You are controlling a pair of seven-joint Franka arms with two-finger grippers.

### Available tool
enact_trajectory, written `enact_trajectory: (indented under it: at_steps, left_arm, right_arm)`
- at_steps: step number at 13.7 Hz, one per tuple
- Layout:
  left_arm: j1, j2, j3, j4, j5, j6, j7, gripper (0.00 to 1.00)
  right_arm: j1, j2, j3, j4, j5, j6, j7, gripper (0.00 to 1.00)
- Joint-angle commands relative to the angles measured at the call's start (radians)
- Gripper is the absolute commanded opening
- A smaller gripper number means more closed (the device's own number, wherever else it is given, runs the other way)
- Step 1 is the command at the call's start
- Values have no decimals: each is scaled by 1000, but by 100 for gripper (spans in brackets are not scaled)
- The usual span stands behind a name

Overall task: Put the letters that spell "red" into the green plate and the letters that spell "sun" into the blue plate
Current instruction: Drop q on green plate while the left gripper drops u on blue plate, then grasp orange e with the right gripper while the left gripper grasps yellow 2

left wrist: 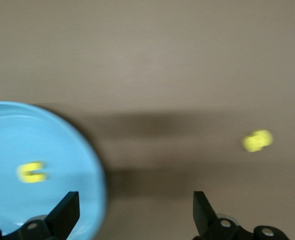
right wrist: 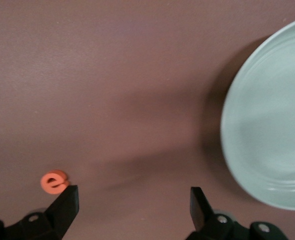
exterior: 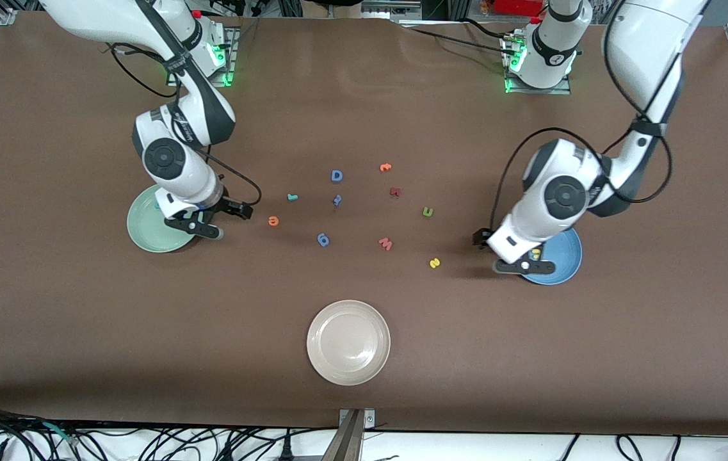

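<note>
The left gripper [left wrist: 132, 212] is held open over the rim of the blue plate [exterior: 565, 262], where a yellow "u" [left wrist: 32, 172] lies; a yellow "s" [exterior: 434, 262] sits on bare table nearby. The right gripper [right wrist: 132, 210] is spread wide beside the green plate [exterior: 149, 230] edge (a teal piece, possibly the "d" [exterior: 157, 206], lies in it). The orange "e" [exterior: 273, 221], teal "r" [exterior: 292, 196] and olive "n" [exterior: 428, 212] are scattered mid-table.

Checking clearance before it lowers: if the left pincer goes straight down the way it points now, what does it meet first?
Probably bare table: the open left pincer straddles the blue plate rim, so one finger may catch it first. Depth is unclear.
</note>
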Motion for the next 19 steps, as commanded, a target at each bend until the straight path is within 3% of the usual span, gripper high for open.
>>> enact_trajectory:
  at_steps: [1, 7, 17, 18, 19]
  left_arm:
    - [-62, 113, 8, 131, -25, -21, -142, 100]
    - [-165, 266, 33, 291, -16, -23, -257, 100]
    - [-234, 314, 88, 332, -13, -23, -265, 100]
    - [-240, 312, 91, 332, -15, -23, -268, 96]
    - [-241, 312, 93, 332, -15, -23, -279, 86]
  right_arm:
    - [37, 68, 0, 70, -1, -10, 119, 98]
    - [71, 141, 0, 90, 2, 92, 170, 98]
    - [109, 203, 0, 90, 3, 181, 222, 97]
    - [111, 203, 0, 90, 3, 182, 222, 95]
    - [109, 203, -1, 90, 2, 181, 221, 89]
